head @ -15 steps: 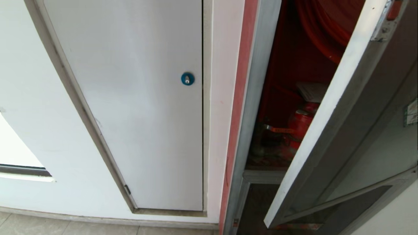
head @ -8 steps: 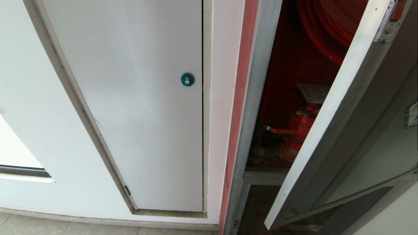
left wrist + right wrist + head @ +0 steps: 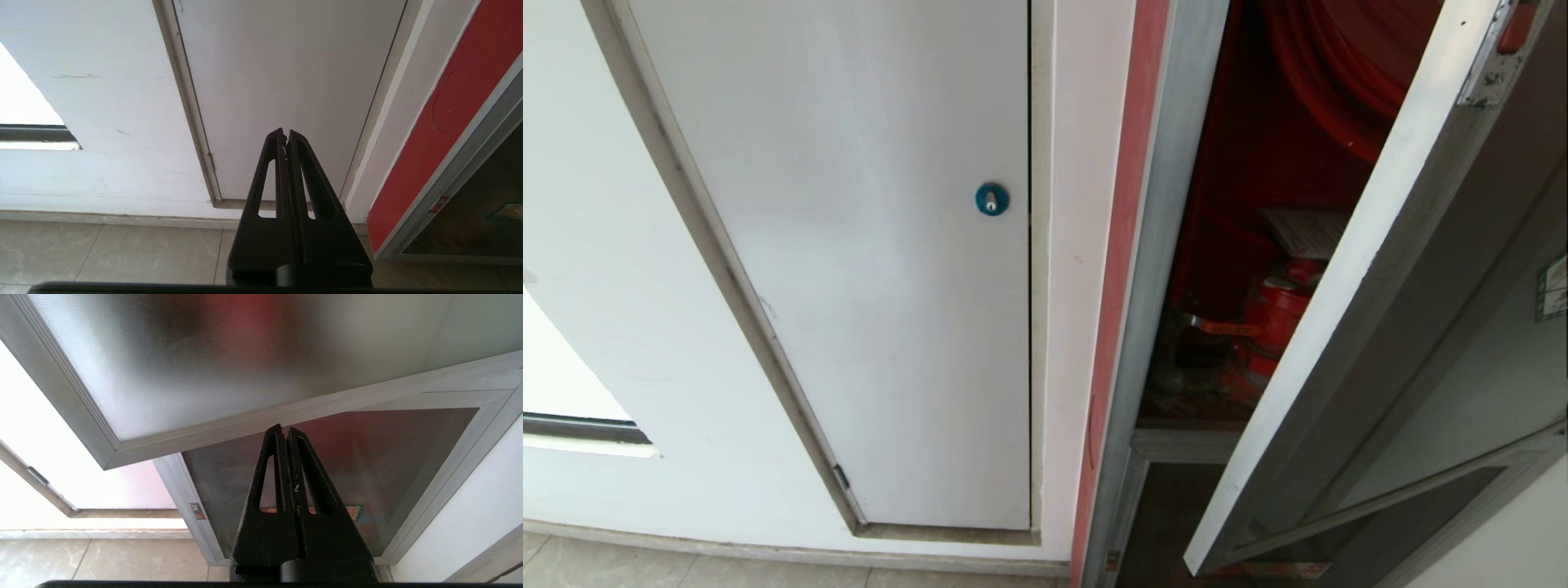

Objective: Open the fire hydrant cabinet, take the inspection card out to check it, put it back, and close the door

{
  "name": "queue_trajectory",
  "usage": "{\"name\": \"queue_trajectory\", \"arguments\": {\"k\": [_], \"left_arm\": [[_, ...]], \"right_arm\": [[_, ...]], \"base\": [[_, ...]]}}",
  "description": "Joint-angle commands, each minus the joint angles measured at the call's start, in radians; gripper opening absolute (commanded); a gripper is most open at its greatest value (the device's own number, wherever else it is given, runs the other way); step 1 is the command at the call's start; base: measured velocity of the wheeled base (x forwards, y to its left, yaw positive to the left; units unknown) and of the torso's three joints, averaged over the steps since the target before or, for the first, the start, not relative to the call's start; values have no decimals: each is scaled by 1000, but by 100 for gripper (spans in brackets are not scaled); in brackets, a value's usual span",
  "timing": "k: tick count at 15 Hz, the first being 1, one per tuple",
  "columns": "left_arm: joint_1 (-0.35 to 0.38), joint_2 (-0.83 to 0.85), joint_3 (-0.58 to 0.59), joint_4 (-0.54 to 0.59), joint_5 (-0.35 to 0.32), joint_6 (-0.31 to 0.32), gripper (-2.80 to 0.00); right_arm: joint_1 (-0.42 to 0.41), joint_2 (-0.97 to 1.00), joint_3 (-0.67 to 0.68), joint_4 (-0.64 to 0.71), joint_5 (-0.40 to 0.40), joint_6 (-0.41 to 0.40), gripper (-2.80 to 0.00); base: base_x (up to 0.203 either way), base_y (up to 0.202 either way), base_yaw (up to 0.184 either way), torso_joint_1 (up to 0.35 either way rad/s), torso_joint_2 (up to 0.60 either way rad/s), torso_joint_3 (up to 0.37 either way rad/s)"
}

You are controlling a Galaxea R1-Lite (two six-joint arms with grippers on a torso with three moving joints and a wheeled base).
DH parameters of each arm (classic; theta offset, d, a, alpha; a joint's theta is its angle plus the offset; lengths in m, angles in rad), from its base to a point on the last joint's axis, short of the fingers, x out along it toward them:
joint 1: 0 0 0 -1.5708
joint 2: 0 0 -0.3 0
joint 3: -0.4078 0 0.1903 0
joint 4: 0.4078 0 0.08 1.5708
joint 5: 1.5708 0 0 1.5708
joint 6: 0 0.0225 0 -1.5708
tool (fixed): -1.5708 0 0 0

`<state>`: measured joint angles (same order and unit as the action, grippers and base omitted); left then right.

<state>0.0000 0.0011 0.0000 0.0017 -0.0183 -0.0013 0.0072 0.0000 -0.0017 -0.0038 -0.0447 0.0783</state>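
Door ajar, swung slightly further open, then stayed still.

Both arms parked low: left tool [image 3: 285, 136] and right tool [image 3: 284, 433] pressed shut, empty. Door [image 3: 1347, 327] above right tool, half open; inspection card [image 3: 1311, 230] inside cabinet [image 3: 1168, 245], on red valve [image 3: 1270, 314]. Closing likely remains.

White panel door [image 3: 849, 269] shut, blue round lock [image 3: 992, 198]; tiled floor [image 3: 110, 249] below.
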Motion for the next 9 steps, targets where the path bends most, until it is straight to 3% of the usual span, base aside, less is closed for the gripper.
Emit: {"name": "queue_trajectory", "arguments": {"k": [1,6,9], "left_arm": [[0,0,0,0,0,0,-280],[0,0,0,0,0,0,-280],[0,0,0,0,0,0,-280]], "right_arm": [[0,0,0,-1,-1,1,-280],[0,0,-2,2,-12,1,-280],[0,6,-99,46,-15,-1,-280]], "base": [[0,0,0,0,0,0],[0,0,0,0,0,0],[0,0,0,0,0,0]]}}
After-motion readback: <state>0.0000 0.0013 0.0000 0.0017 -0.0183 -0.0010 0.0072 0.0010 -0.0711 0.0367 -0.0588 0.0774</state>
